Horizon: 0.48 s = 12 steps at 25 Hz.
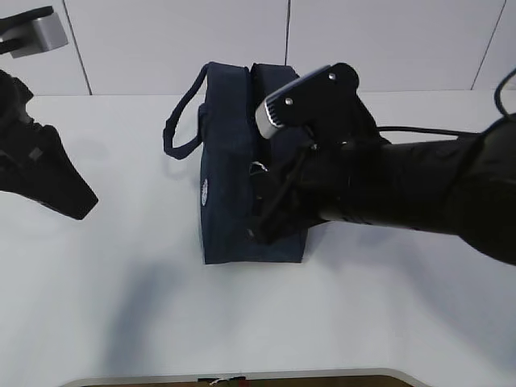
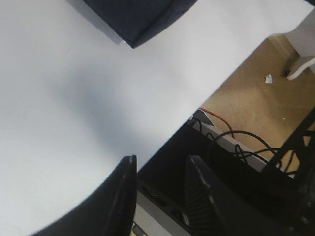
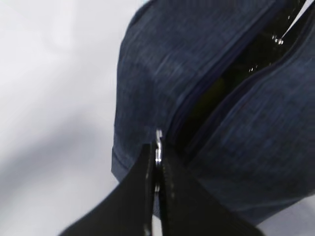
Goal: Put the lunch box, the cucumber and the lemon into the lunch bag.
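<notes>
Up close, the white desk [image 1: 121, 322] is smooth and bare along its near edge. Further back, the dark blue cloth lunch bag [image 1: 230, 185] stands mid-desk. A small pale round label on its side is too blurry to read. The right claw [image 3: 156, 169] is closed tight on the shiny metal zipper ring [image 3: 158, 147]. The left claw [image 2: 160, 187] hangs part-open, holding nothing, far left.

Both arms matte black w/ bulky angular housings. Right arm [image 1: 419, 189] carries a silver-grey rounded camera block [image 1: 278, 109] w/ small pale screws on top; thin black cable [image 1: 411, 130] trails behind it. Black left gripper [image 2: 162, 196]: curved fingers [image 2: 120, 196], ribbed inner pads. Black right gripper [image 3: 157, 182]: flat, tapering fingers.
</notes>
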Available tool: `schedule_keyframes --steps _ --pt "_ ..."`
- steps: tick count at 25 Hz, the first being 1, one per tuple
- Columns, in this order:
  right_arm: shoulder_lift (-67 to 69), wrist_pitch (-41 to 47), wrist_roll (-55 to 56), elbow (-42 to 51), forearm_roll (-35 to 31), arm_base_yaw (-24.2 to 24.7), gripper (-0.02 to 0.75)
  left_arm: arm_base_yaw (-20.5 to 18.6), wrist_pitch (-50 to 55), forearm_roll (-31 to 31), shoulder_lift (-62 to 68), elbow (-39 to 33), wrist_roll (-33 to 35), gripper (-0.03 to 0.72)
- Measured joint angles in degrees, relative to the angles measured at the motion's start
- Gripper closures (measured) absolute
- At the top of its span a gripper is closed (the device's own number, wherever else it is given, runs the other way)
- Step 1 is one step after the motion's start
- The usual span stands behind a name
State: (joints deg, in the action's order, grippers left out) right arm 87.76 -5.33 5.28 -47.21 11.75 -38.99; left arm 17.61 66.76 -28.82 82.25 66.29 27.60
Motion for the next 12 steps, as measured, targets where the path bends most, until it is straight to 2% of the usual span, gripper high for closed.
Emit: schedule_keyframes --steps 7,12 --pt "0.0 4.6 0.0 -5.91 1.8 0.0 0.733 0.17 -7.48 -0.14 0.0 -3.7 2.82 0.449" --pt "0.65 11.01 0.0 -10.61 1.83 0.0 0.733 2.44 -14.6 -0.77 0.0 -7.59 5.0 0.449"
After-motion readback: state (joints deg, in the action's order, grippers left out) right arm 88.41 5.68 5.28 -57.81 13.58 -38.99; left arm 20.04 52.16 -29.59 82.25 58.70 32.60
